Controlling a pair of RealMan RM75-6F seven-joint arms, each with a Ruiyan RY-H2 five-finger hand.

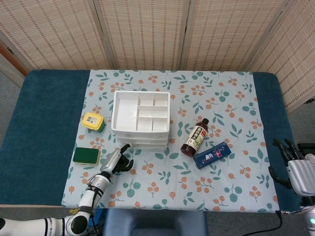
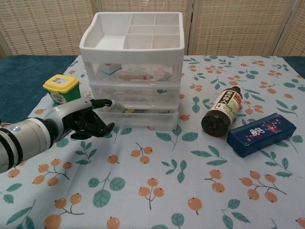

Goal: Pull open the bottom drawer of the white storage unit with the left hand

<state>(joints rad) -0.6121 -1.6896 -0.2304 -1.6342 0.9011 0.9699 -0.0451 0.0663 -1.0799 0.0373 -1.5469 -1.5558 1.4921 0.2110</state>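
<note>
White storage unit (image 2: 132, 71) mid-tabletop, bottom drawer (image 2: 138, 118) closed | my left hand (image 2: 86, 120) empty, fingers loosely spread at its left front corner | I'd hook the front lip, pull straight back.

Floral tablecloth (image 1: 236, 108) as anchor: dark sauce bottle (image 1: 195, 137) lying mid-right, blue box (image 1: 212, 155) just beside it, yellow-lidded tub (image 1: 93, 121) and green sponge (image 1: 86, 156) near its left edge.

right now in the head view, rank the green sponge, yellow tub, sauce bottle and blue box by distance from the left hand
From the left hand:
1. green sponge, just to its left
2. yellow tub, up and left, beside the storage unit
3. sauce bottle, to the right
4. blue box, farthest right
</note>
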